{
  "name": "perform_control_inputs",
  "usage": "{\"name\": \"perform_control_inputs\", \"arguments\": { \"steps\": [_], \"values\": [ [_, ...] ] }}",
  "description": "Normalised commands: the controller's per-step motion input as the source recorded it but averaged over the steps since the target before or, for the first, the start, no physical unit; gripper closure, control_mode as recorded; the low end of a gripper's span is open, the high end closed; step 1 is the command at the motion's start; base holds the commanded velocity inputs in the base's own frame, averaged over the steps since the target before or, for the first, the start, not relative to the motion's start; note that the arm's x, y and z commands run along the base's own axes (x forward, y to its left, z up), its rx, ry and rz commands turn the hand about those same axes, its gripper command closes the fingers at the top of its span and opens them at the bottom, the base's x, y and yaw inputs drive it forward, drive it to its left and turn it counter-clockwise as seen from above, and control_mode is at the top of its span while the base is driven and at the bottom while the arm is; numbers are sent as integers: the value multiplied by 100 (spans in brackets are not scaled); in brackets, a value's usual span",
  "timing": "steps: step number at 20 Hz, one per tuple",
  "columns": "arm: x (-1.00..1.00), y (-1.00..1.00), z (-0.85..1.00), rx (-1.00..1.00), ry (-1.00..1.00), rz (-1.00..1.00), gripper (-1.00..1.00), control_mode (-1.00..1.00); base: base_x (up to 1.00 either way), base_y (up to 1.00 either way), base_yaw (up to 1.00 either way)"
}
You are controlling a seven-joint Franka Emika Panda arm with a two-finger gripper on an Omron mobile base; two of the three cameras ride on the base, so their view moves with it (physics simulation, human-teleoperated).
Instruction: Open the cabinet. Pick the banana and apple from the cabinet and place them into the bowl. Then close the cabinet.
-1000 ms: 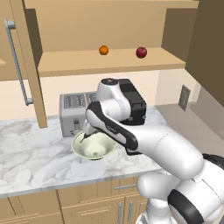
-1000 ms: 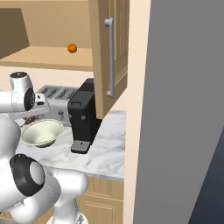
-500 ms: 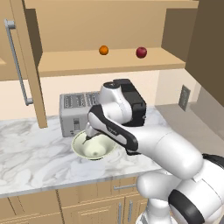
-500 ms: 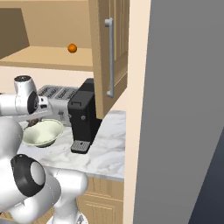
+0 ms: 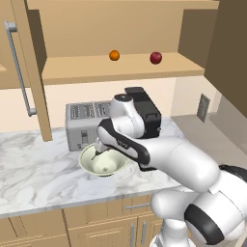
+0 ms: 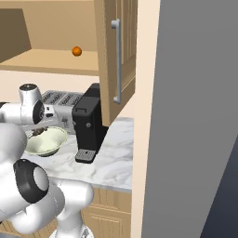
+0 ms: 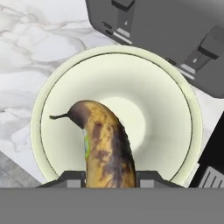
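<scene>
Hand view shows your pincer (image 7: 109,177) clenched on the spotted yellow-brown banana (image 7: 104,148), right above the round pale cream-green bowl (image 7: 52,100). Lower slightly, then release over the bowl's middle, clear of the grey toaster (image 7: 175,39)

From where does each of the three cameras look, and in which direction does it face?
Left base view: behind-left of the arm, facing the open cabinet, apple and bowl; white arm fills the lower right.
Right base view: behind-right, facing the coffee machine; arm at lower left.
Hand view: looks down the pincer at the banana.
All share the bowl.
</scene>
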Motion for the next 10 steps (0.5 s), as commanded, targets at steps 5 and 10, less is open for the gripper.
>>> {"name": "perform_control_inputs", "arguments": {
  "steps": [5,10],
  "values": [
    [13,0,-17,0,-4,0,100,-100,0,0,0],
    [12,0,-12,0,-5,0,100,-100,0,0,0]
  ]
}}
